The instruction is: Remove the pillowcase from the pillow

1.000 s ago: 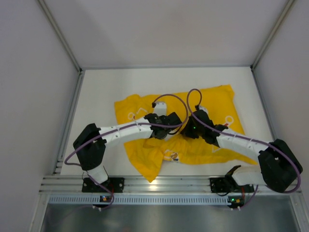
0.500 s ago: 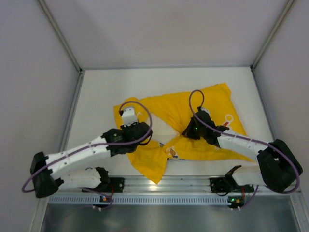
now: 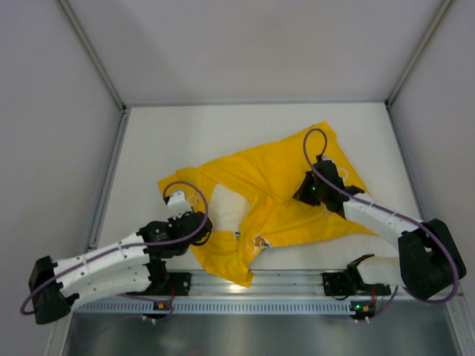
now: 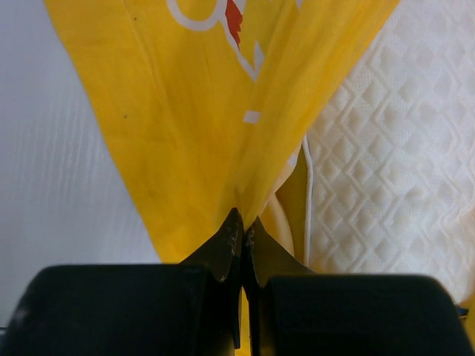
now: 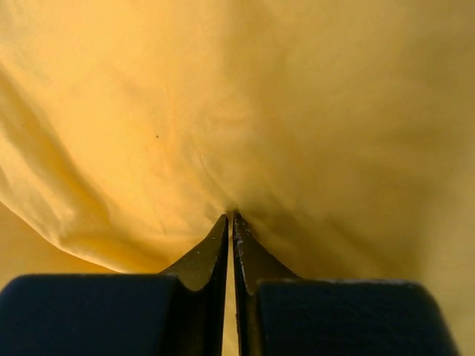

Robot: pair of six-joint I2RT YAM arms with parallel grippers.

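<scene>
From where I stand, the job looks barely begun. The yellow pillowcase (image 3: 278,170) lies rumpled across the middle of the white table (image 3: 178,133), and most of the pillow (image 3: 226,204) is inside it. Only a cream patch shows through the open end on the left, near the arm bases.

The left gripper (image 3: 191,221) sits at that open end with its jaws pressed together on a gathered fold of the yellow cloth. In its wrist view the fabric (image 4: 193,111) fans out taut from the tips (image 4: 239,222), and the dimpled, quilted face of the pillow (image 4: 393,148) lies bare just to the right of the pinch.

The right gripper (image 3: 306,194) is further back, on the covered bulk. Its jaws are also closed, and the cloth (image 5: 223,111) puckers into the tips (image 5: 230,219) — a pinch on the pillowcase, I'd say (whether it has also caught the cushion underneath I cannot tell).

What is done: the mouth of the case is open and a corner of cushion is uncovered. What is left is nearly everything — the cover has to slide off the full length of the pillow, and the two then have to lie apart.
</scene>
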